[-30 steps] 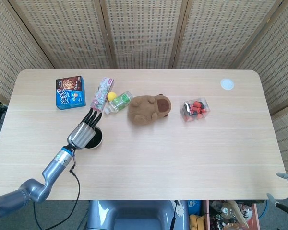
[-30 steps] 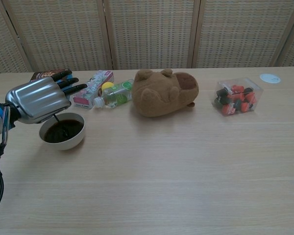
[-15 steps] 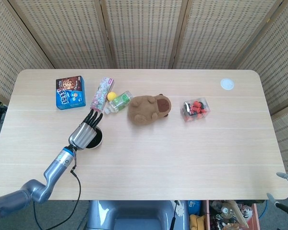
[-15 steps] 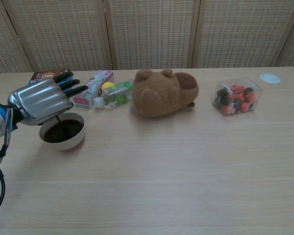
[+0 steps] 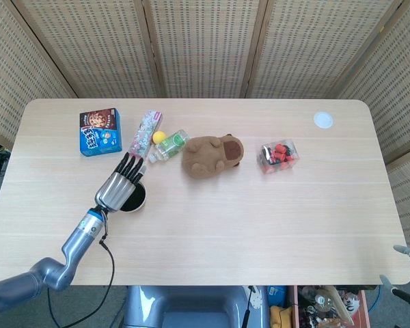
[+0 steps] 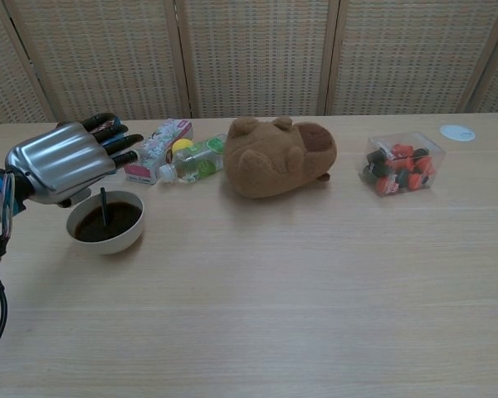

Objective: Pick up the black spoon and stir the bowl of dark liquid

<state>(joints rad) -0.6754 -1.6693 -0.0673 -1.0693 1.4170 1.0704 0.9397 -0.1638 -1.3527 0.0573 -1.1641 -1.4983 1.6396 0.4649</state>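
Spoon's in the bowl, you're over the rim.
Your left hand is open by the black spoon, its tip in the bowl of dark liquid at the surface's left side; swing wide and you could slop it or tip the bowl.

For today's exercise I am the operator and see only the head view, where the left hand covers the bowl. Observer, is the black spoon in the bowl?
Observer: Yes. The chest view shows the black spoon standing nearly upright in the dark liquid.
Operator: Does the hand have it?
Observer: The spoon's top end runs up under the left hand, which is open and not holding it.
Operator: How full is the bowl?
Observer: The liquid sits a little below the rim of the white bowl.
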